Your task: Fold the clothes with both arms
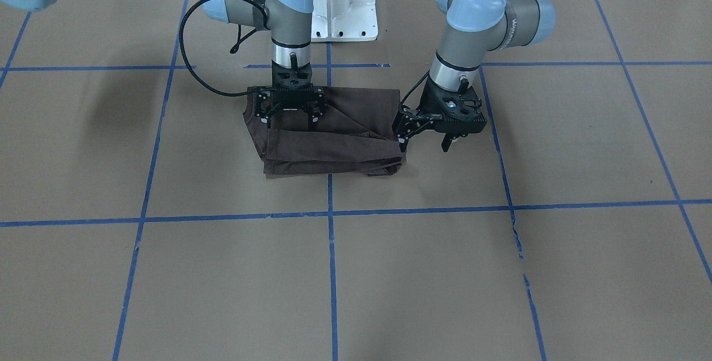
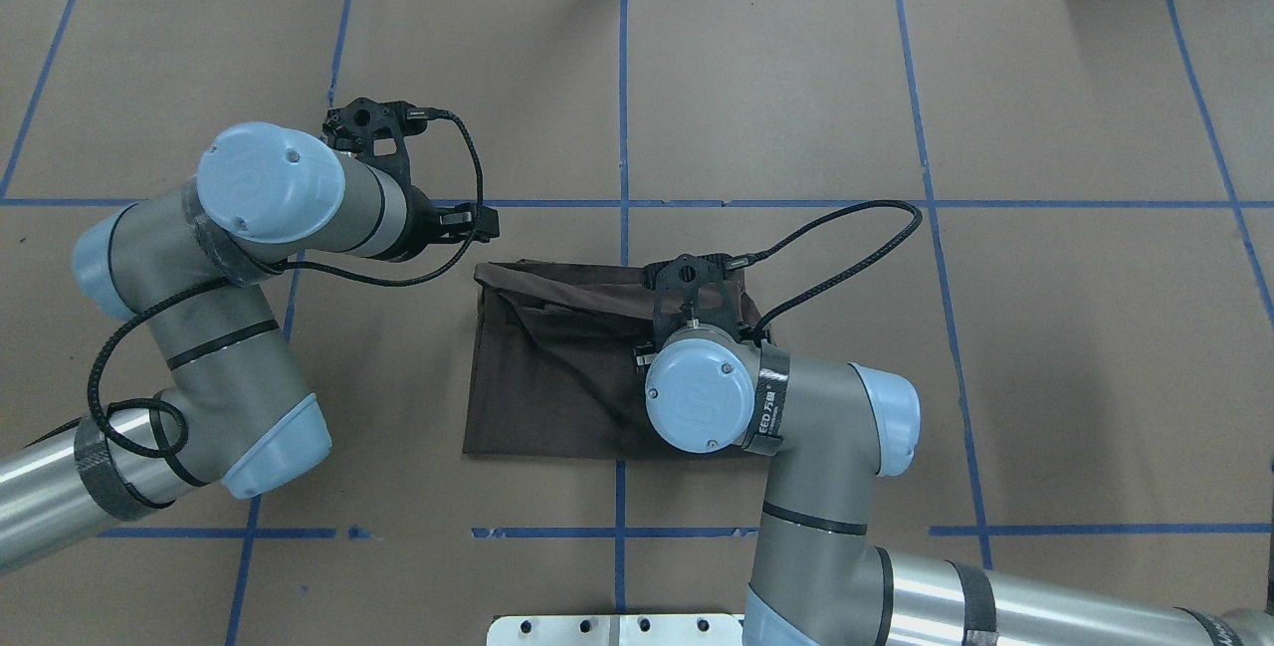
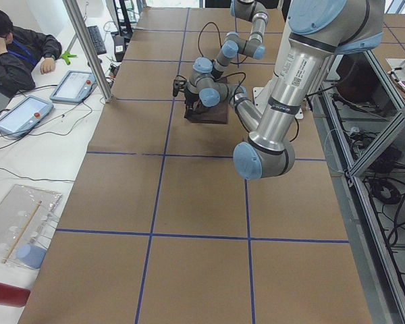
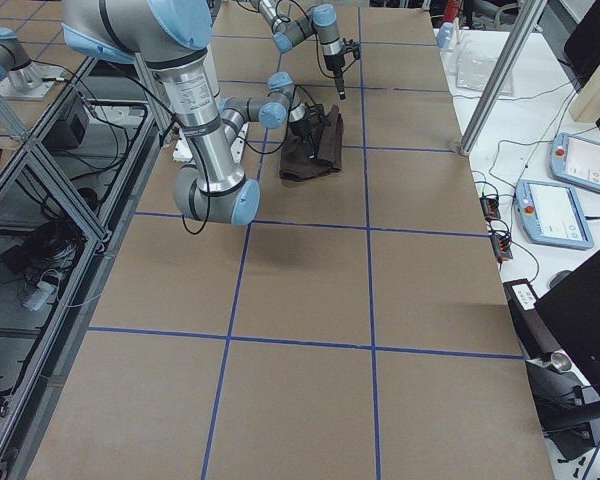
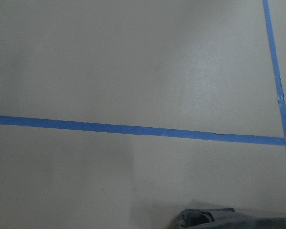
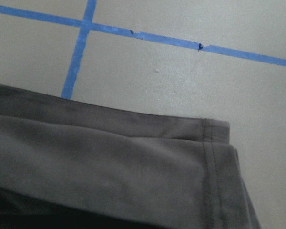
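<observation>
The dark brown shirt point(image 1: 334, 138) lies folded into a rough rectangle on the worktop point(image 1: 500, 266), just above the middle of the front-facing view. Its long axis runs left to right across that view, along the horizontal blue tape lines point(image 1: 222, 218). The layers are stacked loosely, and a diagonal fold crosses the top layer. In the right wrist view, a corner with a stitched hem point(image 6: 210, 157) lies flat near a crossing of the tape.

There is pale lettering on the side of the left arm point(image 1: 484, 16) and on a black band at the right arm's wrist, but both are too small to read.

The right arm point(image 1: 289, 10) comes in from the upper left of the front-facing view with its wrist pointing down at a slant. The right claw point(image 1: 291, 120) is spread open over the upper left part of the shirt with its fingertips down at the cloth, and whether they press on it cannot be told.

The left arm enters from the upper right and tilts inward. The left claw point(image 1: 424, 141) is also open and holds nothing. It hangs well above the worktop by the shirt's right edge, with one finger nearer the cloth and the other over bare worktop. The left wrist view shows mostly worktop, with a small piece of cloth at its bottom edge.
</observation>
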